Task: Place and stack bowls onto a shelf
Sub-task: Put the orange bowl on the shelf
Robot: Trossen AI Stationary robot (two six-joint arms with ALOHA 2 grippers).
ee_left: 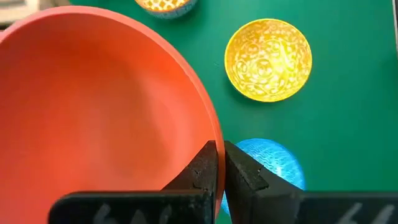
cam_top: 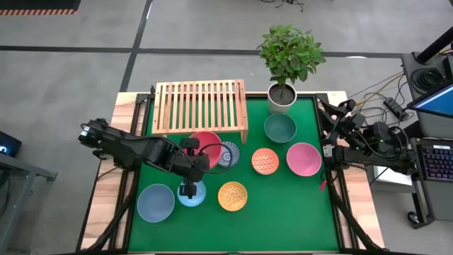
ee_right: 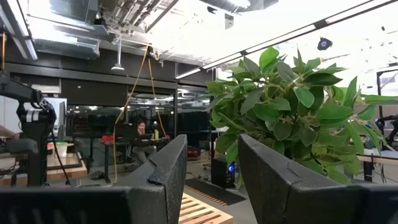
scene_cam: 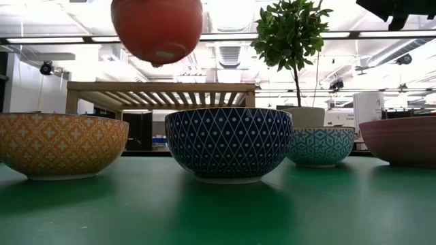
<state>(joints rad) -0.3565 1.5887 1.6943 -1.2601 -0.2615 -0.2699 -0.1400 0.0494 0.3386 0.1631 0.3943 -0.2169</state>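
High view: the left end effector [cam_top: 200,157] is clamped on the rim of the red bowl [cam_top: 205,147], which hangs just off the shelf [cam_top: 201,106] at its 6 o'clock edge, beside the dark blue bowl [cam_top: 228,154]. On the table [cam_top: 283,212] the other bowls lie spread out: grey-blue [cam_top: 156,202] and light blue [cam_top: 191,193] at 7 o'clock, yellow [cam_top: 232,195] at 6, orange [cam_top: 265,161] near the centre, pink [cam_top: 304,158] at 3, teal [cam_top: 280,128] at 1 by the plant pot [cam_top: 282,97]. The right arm waits off the table's 3 o'clock edge.

Low view: the red bowl [scene_cam: 157,30] is lifted clear, above the shelf top [scene_cam: 161,88], slightly tilted.

Left wrist view: both fingers [ee_left: 202,171] pinch the red bowl's [ee_left: 93,118] thin wall, one inside, one outside. The bowl looks rigid, glossy and probably breakable; a one-point rim pinch lets it swing or slip, so slow, level travel suits it. Rims are the natural hold on every bowl here.

Right wrist view: the right end effector [ee_right: 211,168] has its fingers apart, holding nothing, facing the plant [ee_right: 292,106].
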